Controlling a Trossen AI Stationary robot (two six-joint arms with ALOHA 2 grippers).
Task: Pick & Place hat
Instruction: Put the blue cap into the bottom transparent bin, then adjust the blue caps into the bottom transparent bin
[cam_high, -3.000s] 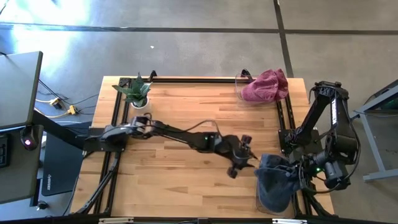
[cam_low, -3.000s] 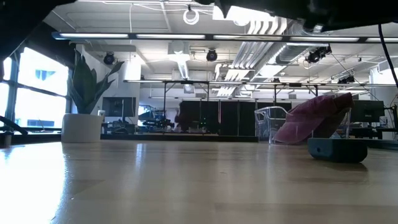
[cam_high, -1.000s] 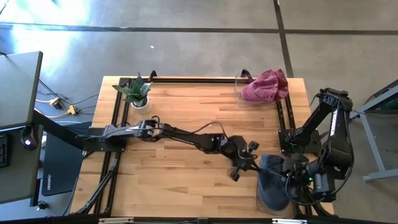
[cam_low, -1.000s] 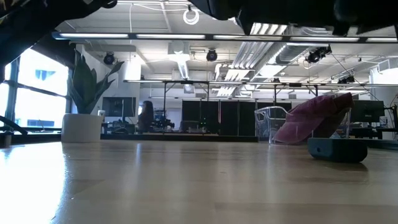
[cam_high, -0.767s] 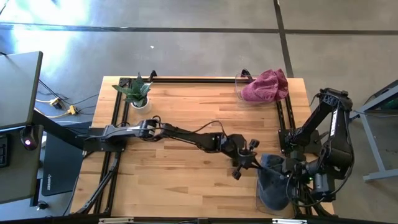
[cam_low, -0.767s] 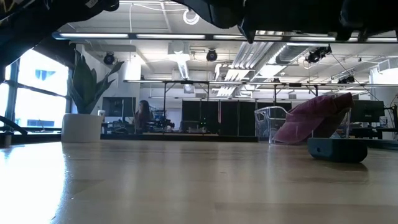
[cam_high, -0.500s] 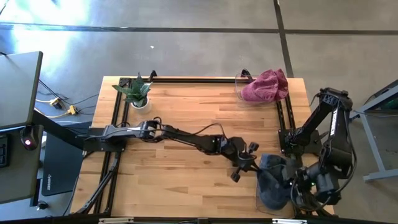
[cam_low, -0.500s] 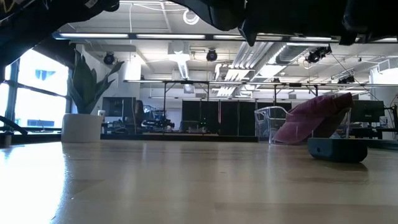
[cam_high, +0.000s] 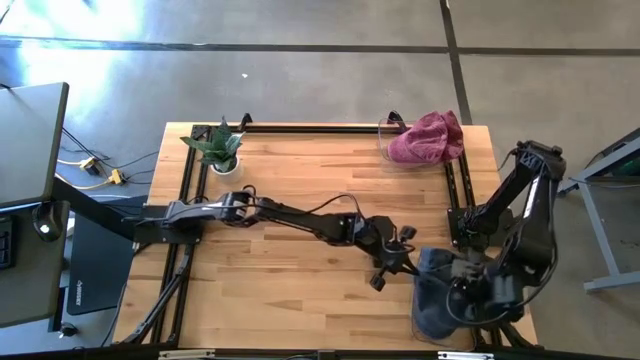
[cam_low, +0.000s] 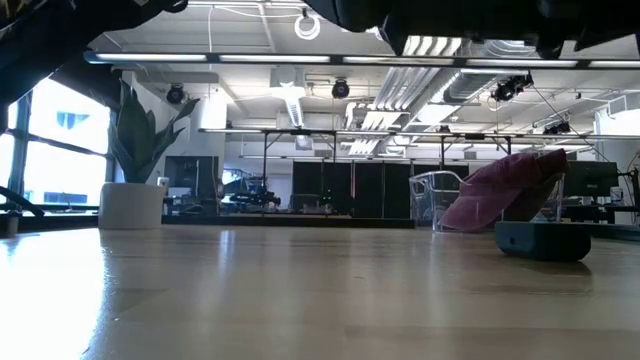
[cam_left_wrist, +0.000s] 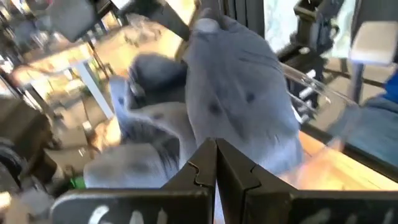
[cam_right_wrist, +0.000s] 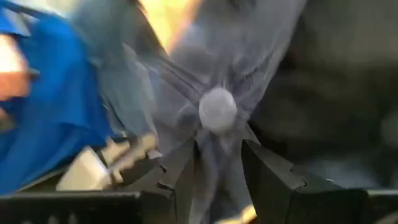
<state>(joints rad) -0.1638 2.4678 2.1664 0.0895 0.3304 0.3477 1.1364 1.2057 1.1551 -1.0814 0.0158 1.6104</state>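
You have the soft, floppy blue hat at the bench's near right corner, right gripper apart around its crown button, left gripper together beside it; pinch fabric near the button.

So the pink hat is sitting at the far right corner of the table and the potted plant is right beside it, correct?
Not quite. The pink hat is at the far right corner, but the potted plant stands at the far left corner, apart from it, as the high view shows.

Bright, even daylight overhead; both wrist views smeared with blur.
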